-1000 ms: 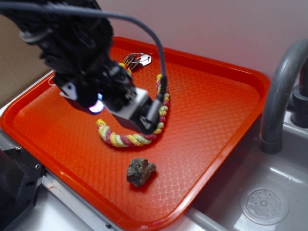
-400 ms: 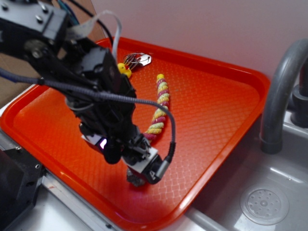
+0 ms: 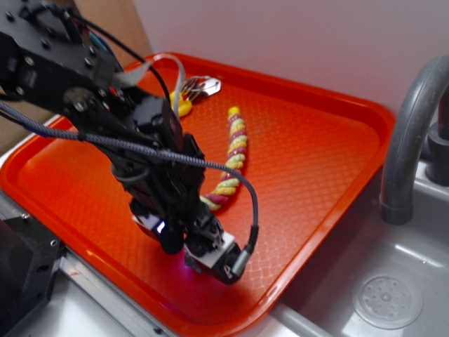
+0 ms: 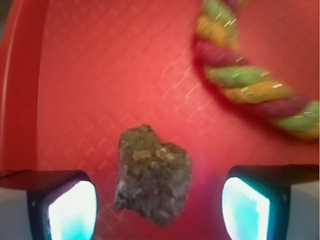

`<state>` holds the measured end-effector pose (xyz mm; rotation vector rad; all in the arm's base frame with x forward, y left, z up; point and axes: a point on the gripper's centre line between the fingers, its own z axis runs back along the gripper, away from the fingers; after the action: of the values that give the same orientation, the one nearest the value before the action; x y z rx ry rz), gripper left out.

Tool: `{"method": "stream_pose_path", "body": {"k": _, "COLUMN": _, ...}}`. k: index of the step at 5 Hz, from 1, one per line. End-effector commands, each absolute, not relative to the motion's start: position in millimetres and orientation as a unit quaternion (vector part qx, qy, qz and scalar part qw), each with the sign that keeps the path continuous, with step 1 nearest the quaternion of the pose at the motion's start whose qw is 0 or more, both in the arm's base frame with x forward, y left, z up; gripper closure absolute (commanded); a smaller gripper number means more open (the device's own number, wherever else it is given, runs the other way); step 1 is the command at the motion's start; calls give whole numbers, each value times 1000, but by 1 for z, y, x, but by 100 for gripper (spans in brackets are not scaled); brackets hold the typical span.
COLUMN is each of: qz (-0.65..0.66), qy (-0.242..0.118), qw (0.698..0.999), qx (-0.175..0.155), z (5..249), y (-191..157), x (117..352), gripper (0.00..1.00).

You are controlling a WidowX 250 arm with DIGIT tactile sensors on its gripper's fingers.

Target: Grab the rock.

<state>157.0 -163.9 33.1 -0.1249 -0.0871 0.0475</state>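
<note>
Where fingers gape, rock (image 4: 154, 180) between.

rough mottled rock (image 4: 154, 179), textured plastic tray (image 4: 100, 75)

A plain pale wall (image 3: 302, 42) stood behind; a grey sink (image 3: 393, 281) and its curved faucet (image 3: 410, 133) sat right.

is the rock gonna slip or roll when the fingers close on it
The rock looks rough and jagged, so it should grip well and likely won't roll. Its uneven faces might make it twist as the gripper, open around it, squeezes. Probably rigid and fairly heavy.
</note>
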Motion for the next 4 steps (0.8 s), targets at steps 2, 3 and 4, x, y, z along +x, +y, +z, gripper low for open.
{"method": "stream_pose_path", "body": {"k": 2, "qz": -9, "qy": -57, "qw": 994, "qx": -88, "z": 28, "y": -172, "x": 161, "gripper": 100}}
{"method": "stream_pose_path", "body": {"k": 3, "qz": -1, "qy": -66, "qw": 997, "qx": -37, "z": 34, "y": -173, "x": 161, "gripper": 100}}
{"method": "stream_pose_path", "body": {"k": 4, "qz": 18, "qy": -60, "qw": 998, "qx": -4, "z": 53, "y": -167, "x": 166, "gripper": 100}}
